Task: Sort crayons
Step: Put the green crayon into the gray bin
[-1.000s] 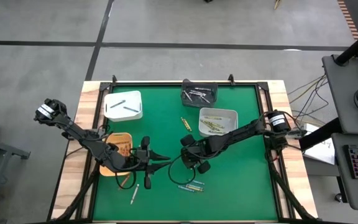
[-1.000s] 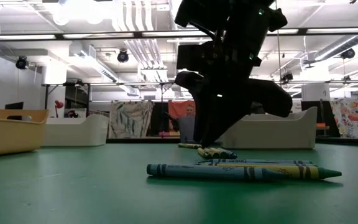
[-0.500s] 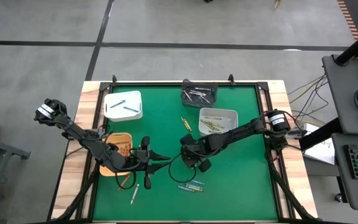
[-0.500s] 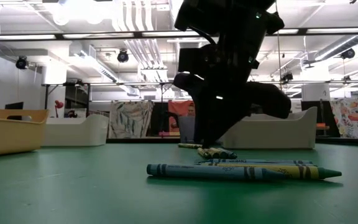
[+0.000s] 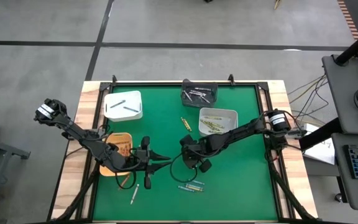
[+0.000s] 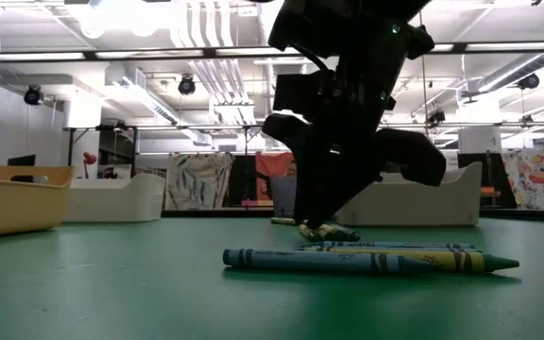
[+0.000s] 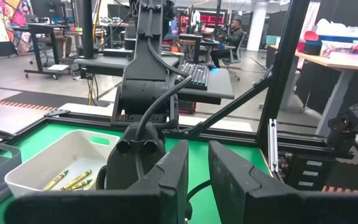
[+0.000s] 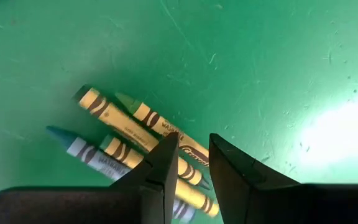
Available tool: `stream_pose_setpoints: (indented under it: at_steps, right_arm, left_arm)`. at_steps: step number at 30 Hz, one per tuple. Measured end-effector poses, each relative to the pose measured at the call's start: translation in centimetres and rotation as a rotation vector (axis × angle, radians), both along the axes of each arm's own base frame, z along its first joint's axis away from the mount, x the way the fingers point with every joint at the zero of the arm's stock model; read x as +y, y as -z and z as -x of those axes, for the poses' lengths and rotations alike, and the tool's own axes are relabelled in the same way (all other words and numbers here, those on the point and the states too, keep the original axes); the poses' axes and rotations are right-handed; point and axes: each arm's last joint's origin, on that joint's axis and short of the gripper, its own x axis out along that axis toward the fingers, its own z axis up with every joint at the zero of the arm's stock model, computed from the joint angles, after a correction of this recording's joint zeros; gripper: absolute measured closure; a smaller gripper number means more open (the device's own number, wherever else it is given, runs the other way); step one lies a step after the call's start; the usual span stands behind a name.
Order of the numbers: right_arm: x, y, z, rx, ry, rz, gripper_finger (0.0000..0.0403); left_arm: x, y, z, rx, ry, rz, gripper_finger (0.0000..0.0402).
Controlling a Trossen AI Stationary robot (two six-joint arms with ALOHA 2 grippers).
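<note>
Several crayons (image 8: 129, 134), yellow, green and blue, lie side by side on the green mat. My right gripper (image 8: 194, 152) slants down over them, open by a narrow gap. Its fingertips (image 6: 312, 219) stand at this group in the low view. In the high view the gripper (image 5: 190, 163) hides the group. A second group of crayons (image 5: 191, 185) lies nearer the table's front edge, blue-green and yellow ones flat on the mat (image 6: 366, 259). My left gripper (image 5: 165, 160) waits level left of the right one, narrowly open (image 7: 197, 168) and with nothing between its fingers. My right gripper comes slanting down from the table's right side, with its fingertips (image 8: 169, 146) on either side of a yellow-wrapped crayon's middle (image 8: 188, 151). The crayon lies flat on the mat and runs slantwise across the gap. I cannot tell whether the fingers touch it.
A white bin (image 5: 123, 104) stands at the back left, a dark bin (image 5: 199, 94) at the back and a white bin with yellow crayons (image 5: 217, 121) right of centre. An orange bin (image 5: 118, 149) sits under my left arm. Single crayons lie at centre (image 5: 185, 124) and front left (image 5: 133, 196).
My right gripper has rolled a little about its own pointing line while staying over the same crayons. The gap between its fingers looks unchanged.
</note>
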Motion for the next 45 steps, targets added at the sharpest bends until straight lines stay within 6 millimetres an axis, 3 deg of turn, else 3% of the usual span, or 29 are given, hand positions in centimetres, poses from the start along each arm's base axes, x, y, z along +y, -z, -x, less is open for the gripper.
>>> stream_pose_setpoints:
  at_steps: [14,30,33,45]
  right_arm:
    - [-0.4,0.4,-0.2,-0.042,-0.011,-0.001,0.0321]
    - [-0.4,-1.2,-1.4,-0.087,0.002,-0.085,0.0321]
    - [-0.5,-1.2,-1.3,-0.066,-0.002,-0.163,0.0311]
    - [-1.6,-1.4,-1.9,-0.12,0.04,-0.161,0.0252]
  left_arm:
    - [0.0,0.0,0.0,-0.006,-0.001,0.021,0.0356]
    - [0.0,0.0,0.0,-0.007,-0.001,0.036,0.0356]
    - [0.0,0.0,0.0,-0.007,-0.001,0.036,0.0356]
    - [0.0,0.0,0.0,-0.007,-0.001,0.036,0.0356]
